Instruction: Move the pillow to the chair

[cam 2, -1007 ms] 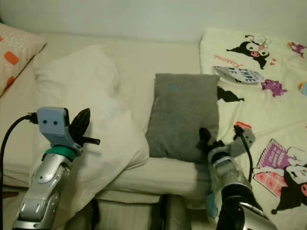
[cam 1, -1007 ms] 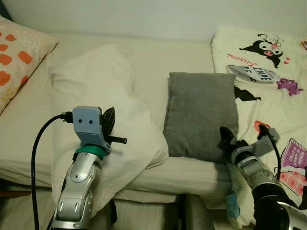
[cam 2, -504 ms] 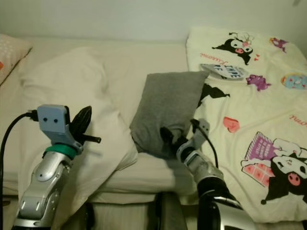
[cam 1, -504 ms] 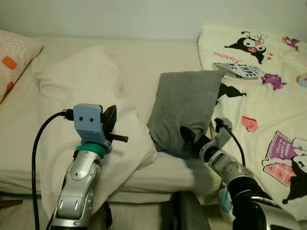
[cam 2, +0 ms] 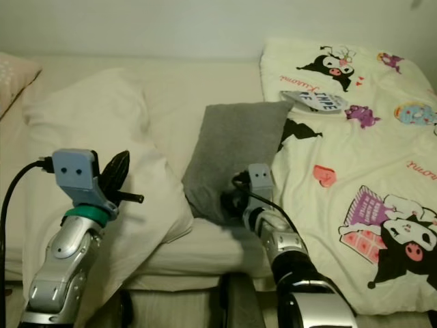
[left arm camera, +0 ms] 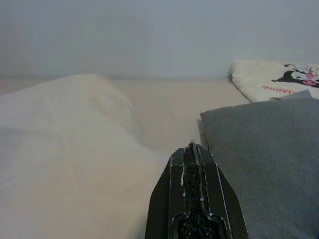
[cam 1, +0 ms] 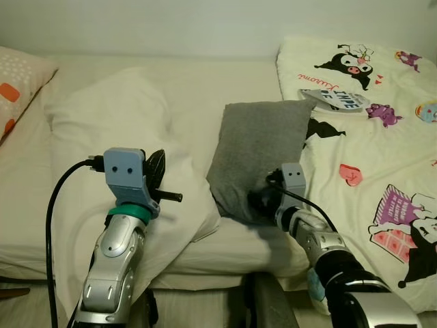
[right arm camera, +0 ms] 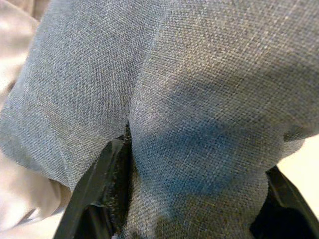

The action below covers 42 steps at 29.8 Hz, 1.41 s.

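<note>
One grey pillow (cam 1: 258, 154) lies on the bed (cam 1: 205, 89), between a white duvet (cam 1: 109, 130) and a cartoon-print blanket (cam 1: 369, 137). The right gripper (cam 1: 258, 203) pinches the pillow's near corner at the mattress edge. The left gripper (cam 1: 156, 167), fingers pressed together, hovers over the duvet. An orange-patterned pillow (cam 1: 17, 82) sits far left.
</note>
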### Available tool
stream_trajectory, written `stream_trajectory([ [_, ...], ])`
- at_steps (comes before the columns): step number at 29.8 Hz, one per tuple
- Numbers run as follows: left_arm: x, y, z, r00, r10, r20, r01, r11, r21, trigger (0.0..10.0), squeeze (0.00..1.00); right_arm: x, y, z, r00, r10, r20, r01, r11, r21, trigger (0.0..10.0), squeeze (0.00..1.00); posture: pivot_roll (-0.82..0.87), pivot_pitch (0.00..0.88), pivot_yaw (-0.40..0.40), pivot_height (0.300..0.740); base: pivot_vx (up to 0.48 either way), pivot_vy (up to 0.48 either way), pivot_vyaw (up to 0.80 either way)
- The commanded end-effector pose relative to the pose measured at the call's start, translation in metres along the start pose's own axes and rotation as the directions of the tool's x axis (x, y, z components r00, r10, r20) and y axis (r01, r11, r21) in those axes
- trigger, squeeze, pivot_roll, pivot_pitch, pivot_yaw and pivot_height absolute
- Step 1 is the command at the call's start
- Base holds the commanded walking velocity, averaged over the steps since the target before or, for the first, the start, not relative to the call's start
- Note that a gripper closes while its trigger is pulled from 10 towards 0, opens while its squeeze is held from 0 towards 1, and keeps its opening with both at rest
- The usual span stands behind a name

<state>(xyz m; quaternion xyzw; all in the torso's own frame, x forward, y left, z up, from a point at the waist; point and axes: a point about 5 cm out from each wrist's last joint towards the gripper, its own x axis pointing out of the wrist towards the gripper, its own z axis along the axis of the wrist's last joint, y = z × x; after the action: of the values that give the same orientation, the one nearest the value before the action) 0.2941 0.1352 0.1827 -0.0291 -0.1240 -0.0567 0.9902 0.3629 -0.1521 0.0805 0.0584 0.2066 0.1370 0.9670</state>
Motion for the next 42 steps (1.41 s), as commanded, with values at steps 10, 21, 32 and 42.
stream_trajectory([
  [10, 0.001, 0.0, -0.003, 1.0, 0.0, -0.013, 0.0, 1.0, -0.006, 10.0, 0.0, 0.0, 0.012, -0.029, 0.996, 0.038, -0.082, -0.036, 0.999, 0.024, 0.0, 0.0, 0.09, 0.118, 0.053, 0.596, 0.0, 0.0, 0.0],
  [21, 0.001, -0.001, -0.004, 1.0, -0.004, -0.011, 0.004, 1.0, -0.005, 10.0, 0.0, 0.001, 0.015, -0.025, 0.998, 0.058, -0.036, -0.054, 0.994, 0.093, 0.0, 0.0, 0.09, 0.104, 0.055, 0.596, 0.0, 0.0, 0.0],
  [32, 0.003, -0.002, -0.004, 1.0, -0.01, -0.01, 0.01, 1.0, -0.006, 10.0, 0.0, 0.002, 0.016, -0.022, 0.998, 0.067, -0.008, -0.065, 0.988, 0.138, 0.0, 0.0, 0.09, 0.103, 0.056, 0.596, 0.0, 0.0, 0.0],
  [42, 0.006, -0.002, -0.003, 1.0, 0.0, -0.001, 0.0, 1.0, -0.012, 10.0, 0.0, 0.002, 0.015, 0.012, 0.985, 0.059, 0.163, -0.08, 0.989, 0.122, 0.0, 0.0, 0.08, 0.094, 0.048, 0.596, 0.0, 0.0, 0.0],
])
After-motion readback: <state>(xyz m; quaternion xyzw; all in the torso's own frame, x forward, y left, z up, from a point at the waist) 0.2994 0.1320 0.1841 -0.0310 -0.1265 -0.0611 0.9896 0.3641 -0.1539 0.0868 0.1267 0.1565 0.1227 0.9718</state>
